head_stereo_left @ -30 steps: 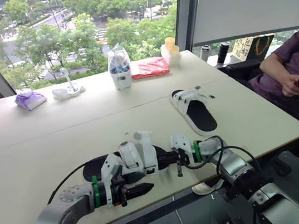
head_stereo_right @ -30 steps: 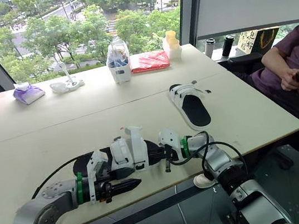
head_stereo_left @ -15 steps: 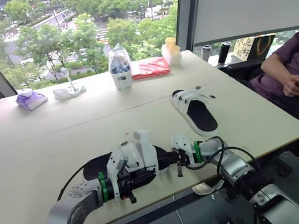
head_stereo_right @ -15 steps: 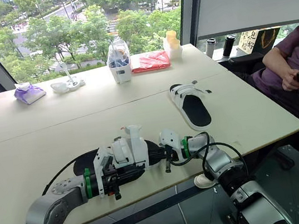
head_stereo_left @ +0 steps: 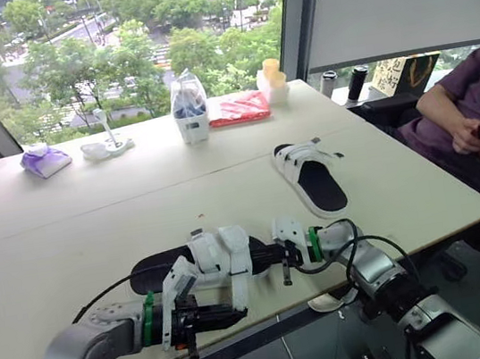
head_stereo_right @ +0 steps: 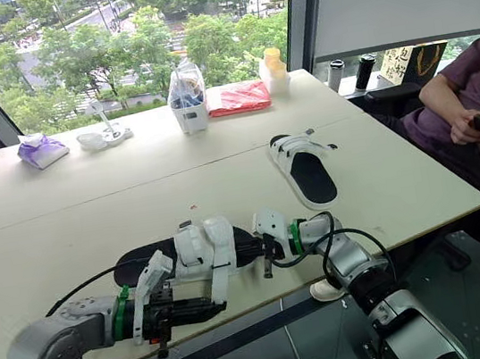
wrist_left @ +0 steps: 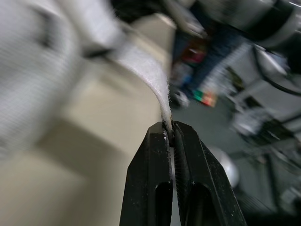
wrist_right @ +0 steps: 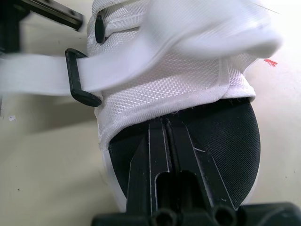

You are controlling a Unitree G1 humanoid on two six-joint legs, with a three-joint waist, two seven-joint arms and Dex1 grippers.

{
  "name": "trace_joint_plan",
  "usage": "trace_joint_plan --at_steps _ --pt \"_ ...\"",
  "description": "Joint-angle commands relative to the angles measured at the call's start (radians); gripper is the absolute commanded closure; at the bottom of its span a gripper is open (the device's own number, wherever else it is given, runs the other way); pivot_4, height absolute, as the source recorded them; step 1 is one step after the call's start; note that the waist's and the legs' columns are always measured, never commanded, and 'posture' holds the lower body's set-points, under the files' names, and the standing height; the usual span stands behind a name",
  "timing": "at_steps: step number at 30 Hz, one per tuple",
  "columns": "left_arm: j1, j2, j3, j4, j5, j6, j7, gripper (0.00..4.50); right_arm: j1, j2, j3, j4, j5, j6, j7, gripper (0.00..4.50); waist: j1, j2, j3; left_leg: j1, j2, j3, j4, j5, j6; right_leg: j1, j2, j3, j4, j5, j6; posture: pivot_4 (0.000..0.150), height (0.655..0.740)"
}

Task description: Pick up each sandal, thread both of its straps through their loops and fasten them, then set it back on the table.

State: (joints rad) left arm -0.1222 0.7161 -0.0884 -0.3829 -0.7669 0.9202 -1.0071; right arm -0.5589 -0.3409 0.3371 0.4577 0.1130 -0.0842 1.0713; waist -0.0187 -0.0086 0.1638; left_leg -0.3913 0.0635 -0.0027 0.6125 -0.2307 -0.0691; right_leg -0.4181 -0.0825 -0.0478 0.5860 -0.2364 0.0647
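1. White woven strap [wrist_left: 146, 70] of the black-soled, white-mesh near sandal [head_stereo_left: 207, 258]: its free end is pinched between the closed jaws of the left gripper [wrist_left: 171, 134].
2. Right gripper [wrist_right: 164, 126]: jaws closed on the near sandal's black footbed, just under the mesh upper.
3. Black rectangular plastic loop [wrist_right: 77, 77]: a white strap passes through it.
4. The near sandal lies at the front edge of the beige table [head_stereo_left: 67, 232], between both grippers.
5. Second black-and-white sandal [head_stereo_left: 311, 173]: flat on the table, farther back to the right, well apart.

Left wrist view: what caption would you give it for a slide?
The left claw pinches the very tip of a white strap.
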Motion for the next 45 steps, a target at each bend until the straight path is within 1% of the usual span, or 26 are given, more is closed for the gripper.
trace_joint_plan --at_steps 1,6,9,11,14,19,22,24,26,28,31,35,36,37,40,41,43,45 --pt "0.015 0.05 0.024 -0.078 -0.07 0.022 -0.066 4.46 0.039 -0.025 0.032 0.134 -0.093 0.046 -0.033 4.5 0.0 0.0 0.0 0.0 0.0 0.0 0.0 0.0 0.0 -0.001 0.0 0.0 0.0 0.0 0.0 0.15 0.74" --pt "0.016 0.077 0.035 -0.126 -0.146 0.05 -0.091 4.46 0.036 -0.028 0.035 0.143 -0.094 0.038 -0.031 4.5 0.0 0.0 0.0 0.0 0.0 0.0 0.001 0.0 0.0 -0.002 0.0 0.0 -0.001 0.0 0.0 0.15 0.74" --pt "-0.009 0.052 0.064 -0.117 -0.203 0.083 -0.056 4.46 0.036 -0.029 0.034 0.145 -0.094 0.035 -0.032 4.5 -0.001 0.0 0.0 0.0 0.0 0.0 0.001 0.0 0.0 -0.002 0.0 0.0 -0.002 0.0 0.0 0.15 0.74" --pt "-0.033 0.04 0.075 -0.099 -0.212 0.09 -0.041 4.46 0.035 -0.031 0.034 0.147 -0.094 0.035 -0.031 4.5 0.0 0.0 0.0 0.0 0.0 0.0 0.001 0.0 0.0 -0.002 0.0 0.0 -0.002 0.0 0.0 0.15 0.74" --pt "-0.098 -0.014 0.097 -0.038 -0.225 0.097 0.016 4.46 0.035 -0.033 0.036 0.148 -0.095 0.034 -0.029 4.5 0.002 -0.001 0.0 0.0 0.0 0.0 0.001 0.001 0.002 -0.003 0.001 0.0 0.0 0.0 0.0 0.15 0.74" --pt "-0.227 -0.143 0.145 0.134 -0.242 0.127 0.149 4.46 0.033 -0.027 0.039 0.154 -0.096 0.033 -0.031 4.5 0.003 -0.001 0.0 0.0 0.0 -0.001 0.002 0.002 0.003 -0.002 0.002 0.0 0.001 0.0 0.0 0.15 0.74" --pt "-0.3 -0.206 0.164 0.255 -0.25 0.149 0.183 4.46 0.032 -0.02 0.043 0.156 -0.097 0.033 -0.032 4.5 0.004 -0.002 -0.001 0.001 -0.001 -0.001 0.003 0.002 0.004 0.0 0.002 0.0 0.002 0.0 0.0 0.15 0.74" --pt "-0.357 -0.253 0.213 0.355 -0.297 0.197 0.238 4.46 0.032 -0.022 0.043 0.155 -0.097 0.033 -0.031 4.5 0.004 -0.004 -0.001 0.001 -0.001 -0.001 0.004 0.002 0.004 0.0 0.001 0.001 0.005 0.001 0.0 0.15 0.74" --pt "-0.39 -0.28 0.249 0.416 -0.321 0.234 0.282 4.46 0.031 -0.025 0.041 0.156 -0.097 0.031 -0.03 4.5 0.005 -0.006 0.0 0.001 -0.002 -0.003 0.006 0.002 0.004 0.004 0.002 0.002 0.011 0.001 0.0 0.15 0.74" --pt "-0.412 -0.295 0.272 0.474 -0.318 0.261 0.32 4.46 0.03 -0.028 0.04 0.158 -0.098 0.029 -0.032 4.5 0.005 -0.006 0.0 0.002 -0.002 -0.004 0.006 0.002 0.004 0.004 0.003 0.002 0.012 0.001 0.001 0.15 0.74" --pt "-0.414 -0.293 0.271 0.491 -0.302 0.275 0.32 3.54 0.032 -0.03 0.039 0.158 -0.098 0.029 -0.036 4.5 0.004 -0.006 0.0 0.004 -0.002 -0.005 0.006 0.002 0.004 0.006 0.003 0.001 0.012 0.001 0.001 0.15 0.74" --pt "-0.424 -0.289 0.289 0.495 -0.294 0.266 0.323 1.48 0.038 -0.029 0.038 0.151 -0.097 0.029 -0.042 4.5 0.003 -0.006 0.0 0.004 -0.002 -0.005 0.006 0.002 0.004 0.007 0.002 0.001 0.011 0.001 0.001 0.15 0.74" --pt "-0.436 -0.278 0.29 0.492 -0.285 0.252 0.306 0.93 0.039 -0.029 0.037 0.151 -0.097 0.029 -0.043 4.5 0.003 -0.006 0.0 0.004 -0.002 -0.005 0.006 0.002 0.004 0.007 0.002 0.001 0.011 0.001 0.001 0.15 0.74" --pt "-0.462 -0.266 0.295 0.496 -0.272 0.222 0.286 0.5 0.04 -0.029 0.037 0.15 -0.097 0.029 -0.043 4.5 0.003 -0.006 0.0 0.005 -0.002 -0.005 0.006 0.002 0.003 0.007 0.002 0.001 0.011 0.001 0.001 0.15 0.74" --pt "-0.553 -0.246 0.305 0.536 -0.222 0.13 0.244 0.5 0.043 -0.031 0.036 0.149 -0.098 0.027 -0.044 4.5 0.005 -0.008 0.001 0.006 -0.002 -0.006 0.006 0.001 0.002 0.005 0.002 0.0 0.011 0.001 0.001 0.15 0.74" --pt "-0.585 -0.237 0.287 0.556 -0.18 0.083 0.227 0.5 0.043 -0.031 0.036 0.149 -0.098 0.027 -0.044 4.5 0.005 -0.007 0.001 0.005 -0.002 -0.006 0.006 0.001 0.001 0.005 0.002 0.0 0.01 0.001 0.001 0.15 0.74" --pt "-0.666 -0.222 0.232 0.632 -0.07 -0.035 0.186 0.5 0.042 -0.032 0.038 0.149 -0.099 0.027 -0.044 4.5 0.003 -0.007 0.001 0.006 -0.002 -0.006 0.006 0.0 0.0 0.006 0.002 -0.001 0.008 0.001 0.001 0.15 0.74" --pt "-0.716 -0.2 0.138 0.704 0.066 -0.167 0.108 0.5 0.039 -0.03 0.039 0.153 -0.1 0.025 -0.044 4.5 0.003 -0.007 0.0 0.006 -0.003 -0.005 0.007 0.0 0.0 0.007 0.001 -0.001 0.007 0.001 0.001 0.15 0.74"
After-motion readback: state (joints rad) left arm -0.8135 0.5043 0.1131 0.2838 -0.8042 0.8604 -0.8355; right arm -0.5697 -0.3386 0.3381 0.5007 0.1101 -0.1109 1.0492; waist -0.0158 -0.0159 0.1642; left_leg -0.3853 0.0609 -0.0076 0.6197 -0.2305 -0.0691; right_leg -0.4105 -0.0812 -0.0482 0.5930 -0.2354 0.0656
